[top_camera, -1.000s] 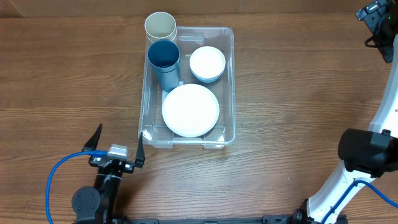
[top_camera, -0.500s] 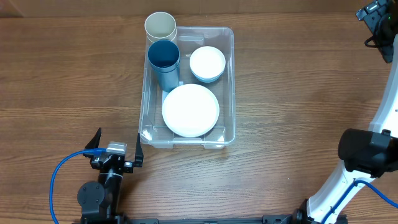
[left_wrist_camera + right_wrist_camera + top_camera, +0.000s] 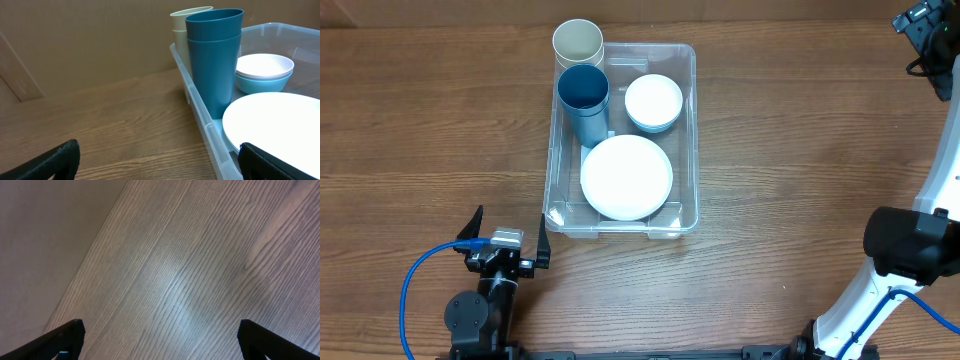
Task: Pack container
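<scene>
The clear plastic container stands at the table's middle. Inside it are a white plate, a white bowl stacked in a teal bowl, and stacked dark teal cups. A cream cup stands at its far left corner; I cannot tell whether it is inside. My left gripper is open and empty, just off the container's near left corner. Its wrist view shows the container wall, teal cups, cream cup, bowls and plate. My right gripper is open, at the far right.
The right wrist view shows only bare wood table between the open fingers. A blue cable loops by the left arm at the front edge. A white link of the right arm shows at the front right.
The left gripper drew back slightly toward the front edge between the earliest frame and half a second ago. Nothing has moved since.
</scene>
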Controlling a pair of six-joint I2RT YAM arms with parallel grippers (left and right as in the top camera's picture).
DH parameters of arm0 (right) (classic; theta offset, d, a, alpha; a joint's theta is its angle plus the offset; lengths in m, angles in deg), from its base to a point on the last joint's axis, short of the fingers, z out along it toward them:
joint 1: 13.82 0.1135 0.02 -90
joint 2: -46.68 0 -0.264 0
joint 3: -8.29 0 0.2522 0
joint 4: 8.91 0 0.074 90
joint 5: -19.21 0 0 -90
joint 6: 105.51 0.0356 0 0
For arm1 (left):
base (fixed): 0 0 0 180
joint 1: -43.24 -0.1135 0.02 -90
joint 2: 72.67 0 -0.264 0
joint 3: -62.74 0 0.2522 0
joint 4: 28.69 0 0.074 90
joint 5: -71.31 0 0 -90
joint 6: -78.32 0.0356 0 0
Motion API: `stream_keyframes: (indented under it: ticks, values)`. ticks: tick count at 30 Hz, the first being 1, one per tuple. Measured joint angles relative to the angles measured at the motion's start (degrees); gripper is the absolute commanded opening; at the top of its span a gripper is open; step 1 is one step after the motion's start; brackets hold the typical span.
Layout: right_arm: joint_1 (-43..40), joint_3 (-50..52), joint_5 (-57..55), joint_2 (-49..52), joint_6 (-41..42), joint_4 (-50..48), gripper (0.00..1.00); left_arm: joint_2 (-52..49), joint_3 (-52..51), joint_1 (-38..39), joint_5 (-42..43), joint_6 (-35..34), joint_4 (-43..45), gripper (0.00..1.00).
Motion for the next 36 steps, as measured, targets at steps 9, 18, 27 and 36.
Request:
stream_keyframes:
  ticks: [9, 18, 27, 36]
  values:
    - [7.7, 0.1, 0.0, -4.3, 0.0, 0.0, 1.0, 0.0, 0.0, 0.0, 0.0, 0.0, 0.0, 1.0]
    - [29.5, 15.2, -9.0, -27.9, -0.9, -18.5, 1.0, 0.0, 0.0, 0.0, 0.0, 0.0, 0.1, 1.0]
    - [26.0, 70.5, -1.7, -60.3, -21.1, -65.6, 1.0, 0.0, -0.1, 0.0, 0.0, 0.0, 0.1, 1.0]
    - [19.8, 114.2, 9.4, -93.9, -26.6, -85.0, 1.0, 0.0, -0.1, 0.0, 0.0, 0.0, 0.2, 1.0]
